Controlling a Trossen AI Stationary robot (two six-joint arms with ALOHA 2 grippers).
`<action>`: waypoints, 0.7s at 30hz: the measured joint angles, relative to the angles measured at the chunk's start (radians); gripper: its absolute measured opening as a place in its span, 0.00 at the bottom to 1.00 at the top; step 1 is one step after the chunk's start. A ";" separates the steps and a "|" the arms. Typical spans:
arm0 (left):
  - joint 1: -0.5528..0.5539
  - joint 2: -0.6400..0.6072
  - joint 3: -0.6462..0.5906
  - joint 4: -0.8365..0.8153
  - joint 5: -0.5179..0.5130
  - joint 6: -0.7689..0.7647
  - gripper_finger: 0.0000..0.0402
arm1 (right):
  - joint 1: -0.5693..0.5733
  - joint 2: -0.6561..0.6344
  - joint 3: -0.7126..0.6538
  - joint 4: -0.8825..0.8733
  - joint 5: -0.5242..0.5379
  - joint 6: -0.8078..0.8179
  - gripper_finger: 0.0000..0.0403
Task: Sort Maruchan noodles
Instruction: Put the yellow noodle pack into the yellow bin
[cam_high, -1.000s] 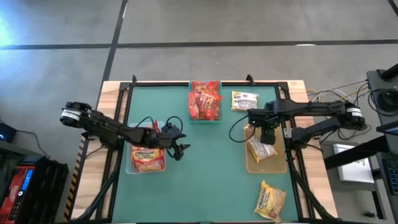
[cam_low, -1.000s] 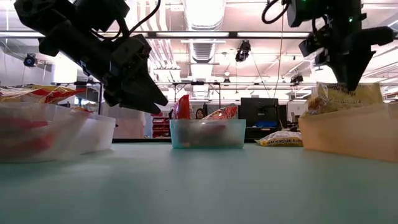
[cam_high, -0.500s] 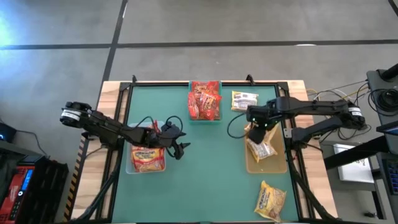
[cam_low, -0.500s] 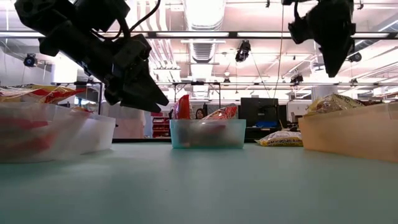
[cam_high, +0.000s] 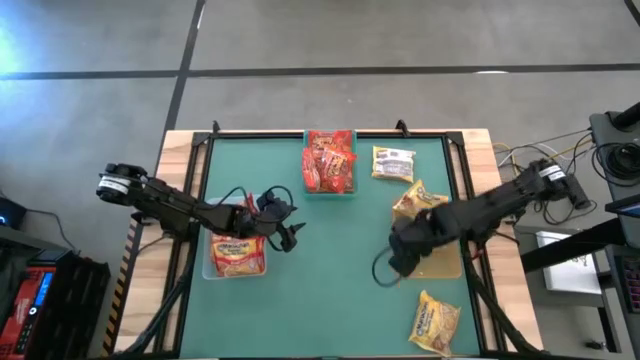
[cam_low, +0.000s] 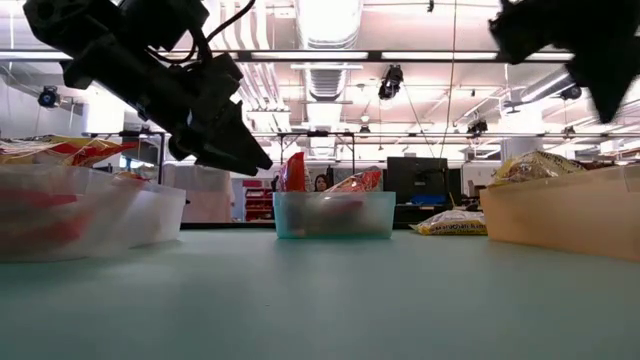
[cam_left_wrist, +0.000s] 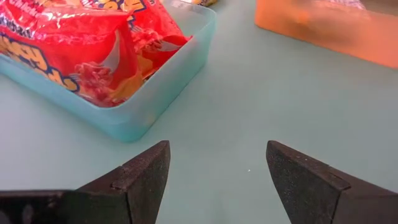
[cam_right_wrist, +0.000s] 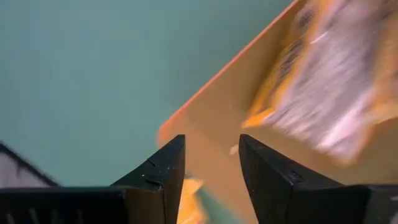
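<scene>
Red Maruchan packets fill the teal bin at the far middle. An orange packet lies in the clear bin on the left. A yellow packet rests in the far end of the tan bin. Two more yellow packets lie flat on the table, one by the teal bin and one near the near edge. My left gripper hangs open beside the clear bin. My right gripper is open over the tan bin's left wall, holding nothing.
The green mat shows between the clear bin and the tan bin. Black rails border the table's sides. In the left wrist view the teal bin's corner lies ahead of the open fingers. A cable loops under the right arm.
My right gripper moved away from the yellow packet in the tan bin, which sank lower into the bin. It then swung toward the table's near edge and left, over the bin's left wall. My left arm has kept still.
</scene>
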 joint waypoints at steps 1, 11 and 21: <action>0.000 0.000 0.000 0.000 0.000 0.011 0.63 | 0.031 0.015 0.000 0.018 -0.012 0.037 0.35; -0.002 0.000 0.000 -0.008 0.004 0.039 0.62 | 0.290 0.189 0.013 0.117 -0.309 0.469 0.35; -0.001 0.000 0.000 -0.010 0.005 0.046 0.62 | 0.403 0.356 0.039 0.173 -0.551 0.500 0.35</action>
